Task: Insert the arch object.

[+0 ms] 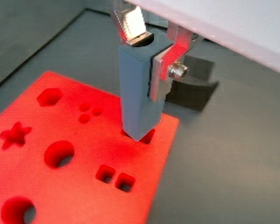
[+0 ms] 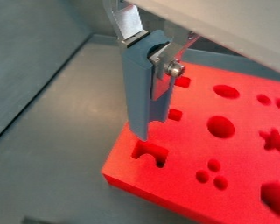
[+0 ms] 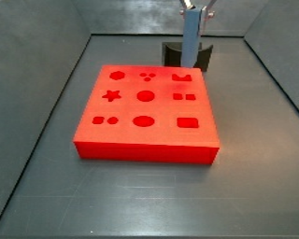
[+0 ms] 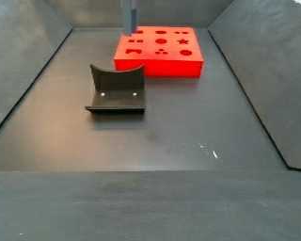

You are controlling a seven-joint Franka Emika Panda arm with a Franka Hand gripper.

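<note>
blue-grey arch object [image 1: 140,92], silver pincer [image 1: 146,48], red board [image 1: 60,122]

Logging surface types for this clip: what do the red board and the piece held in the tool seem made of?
Red board: looks like matte plastic or foam, evenly coloured, no glare. Arch object, gripped by the tool above the board's corner: blue-grey here, smooth, dull, likely plastic. Neither is certain from looks alone.

No text, label, brand, number or sign can be read in any view: the red board [image 3: 146,105], the arch object [image 1: 140,92] held in the gripper [image 1: 150,45] and the fixture [image 4: 117,91] all carry plain, unmarked surfaces.
</note>
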